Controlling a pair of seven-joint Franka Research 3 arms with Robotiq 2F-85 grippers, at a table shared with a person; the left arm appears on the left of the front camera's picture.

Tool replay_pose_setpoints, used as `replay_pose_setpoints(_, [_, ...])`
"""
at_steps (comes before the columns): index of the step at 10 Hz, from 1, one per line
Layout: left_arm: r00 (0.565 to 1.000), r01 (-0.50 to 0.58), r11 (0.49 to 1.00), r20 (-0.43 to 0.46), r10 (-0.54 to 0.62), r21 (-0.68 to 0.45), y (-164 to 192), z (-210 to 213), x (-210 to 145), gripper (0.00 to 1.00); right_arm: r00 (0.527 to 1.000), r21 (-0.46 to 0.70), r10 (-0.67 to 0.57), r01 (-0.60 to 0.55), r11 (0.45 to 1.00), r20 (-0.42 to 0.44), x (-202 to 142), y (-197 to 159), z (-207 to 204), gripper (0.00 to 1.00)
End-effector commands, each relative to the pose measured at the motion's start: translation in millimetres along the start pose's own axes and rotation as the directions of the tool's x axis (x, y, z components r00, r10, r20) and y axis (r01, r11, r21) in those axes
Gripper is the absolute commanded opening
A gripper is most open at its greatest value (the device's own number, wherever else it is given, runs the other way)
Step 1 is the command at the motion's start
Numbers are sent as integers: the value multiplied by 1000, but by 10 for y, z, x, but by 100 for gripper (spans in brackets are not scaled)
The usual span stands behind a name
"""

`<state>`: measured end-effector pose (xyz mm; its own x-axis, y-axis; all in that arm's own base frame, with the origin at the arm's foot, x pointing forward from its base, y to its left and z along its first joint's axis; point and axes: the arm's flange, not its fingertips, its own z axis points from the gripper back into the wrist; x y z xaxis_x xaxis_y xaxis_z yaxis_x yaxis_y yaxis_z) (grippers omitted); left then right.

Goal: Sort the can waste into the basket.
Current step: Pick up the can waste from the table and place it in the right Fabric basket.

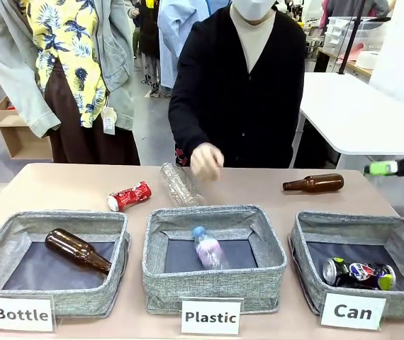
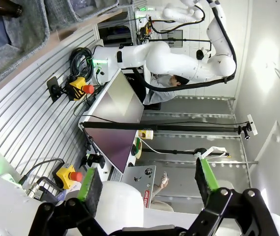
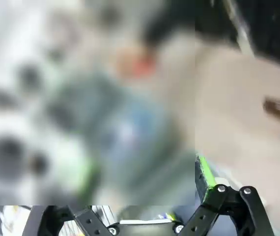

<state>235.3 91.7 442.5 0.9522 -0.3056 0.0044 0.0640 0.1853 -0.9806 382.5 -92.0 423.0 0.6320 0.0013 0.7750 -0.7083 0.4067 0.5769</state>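
Grey woven fabric, dark lining: three baskets in a row along the near edge of the table (image 1: 39,185), each with a white label.

- Can basket (image 1: 308,234), at 3 o'clock in the row. Holds the black can (image 1: 358,274), crushed, lying on its side at the basket's 6 o'clock wall.
- Red can (image 1: 129,196): crushed, on its side on the bare table, at 11 o'clock from the Plastic basket (image 1: 215,289), well apart from the Can basket.
- Plastic basket, centre: one capped clear bottle (image 1: 208,248) inside.
- Bottle basket (image 1: 53,223), at 9 o'clock in the row: one brown bottle (image 1: 78,249) lying aslant.
- Loose clear bottle (image 1: 181,185), on the table at 12 o'clock from the Plastic basket; the person's hand (image 1: 206,161) hovers just beside its far end.
- Loose brown bottle (image 1: 314,184), on its side at 12 o'clock from the Can basket.
- Right gripper (image 3: 147,182): jaws wide, nothing between them, though its own view is badly blurred; one green-padded finger (image 1: 383,168) enters the front view at 3 o'clock, above the table.
- Left gripper (image 2: 149,182): jaws wide, empty, turned away from the table.
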Motion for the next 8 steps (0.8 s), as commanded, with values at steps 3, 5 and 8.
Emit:
replay_pose_setpoints(3, [1000, 20, 1000, 10, -20, -18, -19, -2, 7, 100, 1000, 0, 0, 0, 1000, 0, 0, 0, 0, 100])
replay_pose_setpoints(5, [1000, 20, 1000, 10, -20, -18, -19, -2, 7, 100, 1000, 0, 0, 0, 1000, 0, 0, 0, 0, 100])
replay_pose_setpoints(8, [1000, 20, 1000, 10, -20, -18, -19, -2, 7, 100, 1000, 0, 0, 0, 1000, 0, 0, 0, 0, 100])
